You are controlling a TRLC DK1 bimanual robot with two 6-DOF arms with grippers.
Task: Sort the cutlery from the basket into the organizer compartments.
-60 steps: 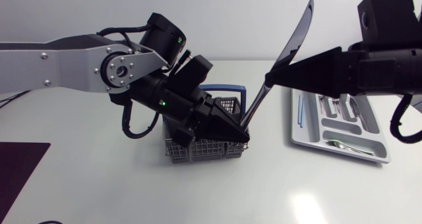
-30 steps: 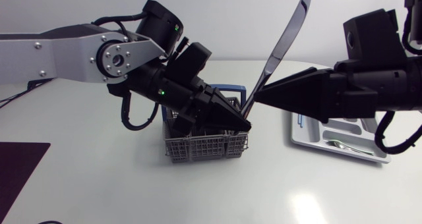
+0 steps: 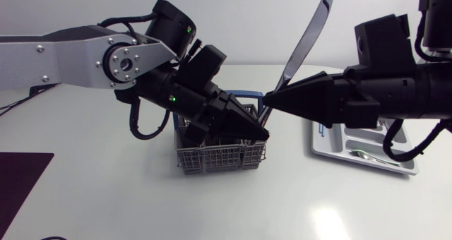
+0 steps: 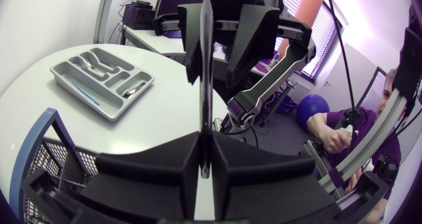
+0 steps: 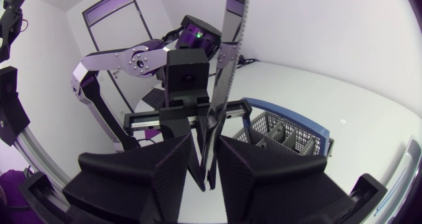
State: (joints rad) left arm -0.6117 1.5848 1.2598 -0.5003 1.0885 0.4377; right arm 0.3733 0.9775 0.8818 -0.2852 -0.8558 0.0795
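Knife stands tilted above the basket on the worktop. Its lower end is pinched and hidden in the left end effector, and its tip is cut off. The right end effector meets its middle; whether it grips, I cannot tell.

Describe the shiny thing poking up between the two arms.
Start at the wire basket mid-table. Just above it the left gripper clamps the knife, which slants up past the right gripper. It's the only cutlery in the air, long and mirror-bright.
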